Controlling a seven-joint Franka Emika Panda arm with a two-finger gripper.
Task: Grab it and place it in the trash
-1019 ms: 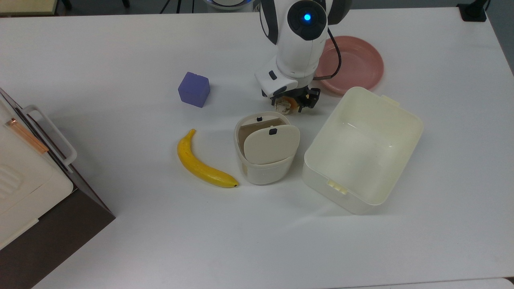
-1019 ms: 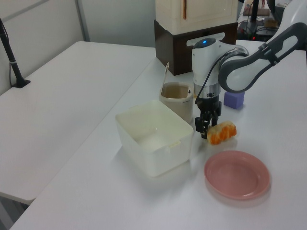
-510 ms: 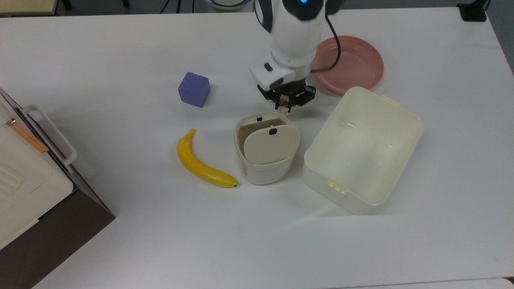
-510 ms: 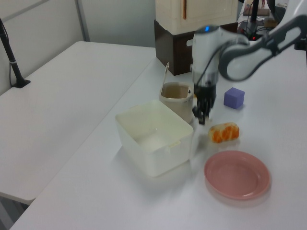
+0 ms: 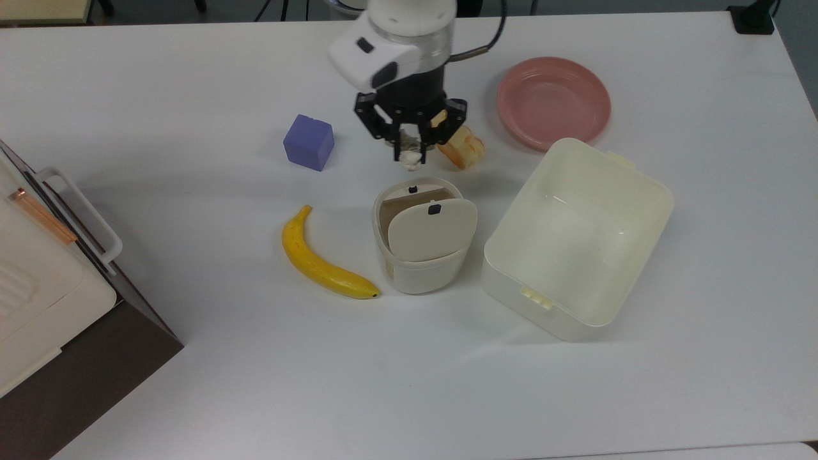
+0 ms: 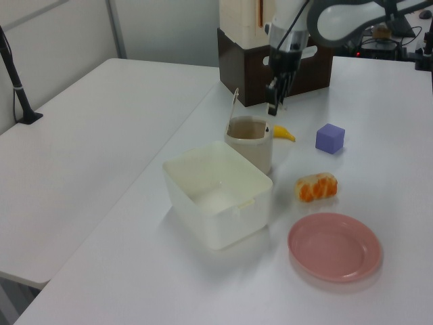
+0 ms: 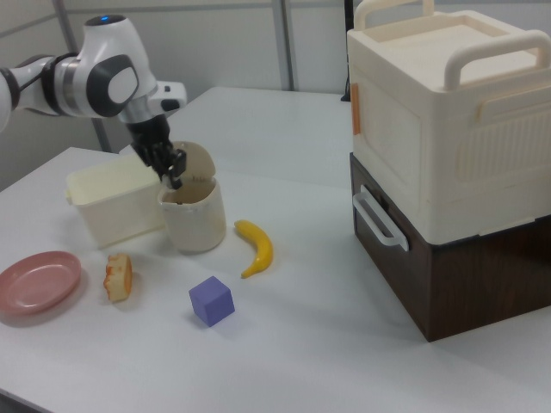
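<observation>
My gripper [image 5: 409, 155] hangs in the air, shut on the tiny off-white paper wad [image 5: 411, 158]. In the top view it sits just above the far rim of the trash bin [image 5: 422, 278], a small cream rounded bin whose swing flap [image 5: 432, 230] carries black knobs. The left view puts the gripper [image 6: 274, 103] well above the bin [image 6: 256, 154]. The right view places the gripper [image 7: 175, 177] right over the bin's [image 7: 196, 228] open mouth. The golden-orange bread piece [image 5: 463, 151] lies on the table at the gripper's right in the top view.
A rectangular cream tub [image 5: 505, 284] stands to the top view's right of the bin. A pink plate [image 5: 553, 99] lies beyond it. A purple cube [image 5: 308, 142] and a banana [image 5: 323, 262] lie to the top view's left. A cream-and-brown box stack [image 7: 448, 155] fills one table end.
The gripper has risen from the table beside the bread with the wad in it and shifted to the top view's left, now high near the bin. The bread stays put.
</observation>
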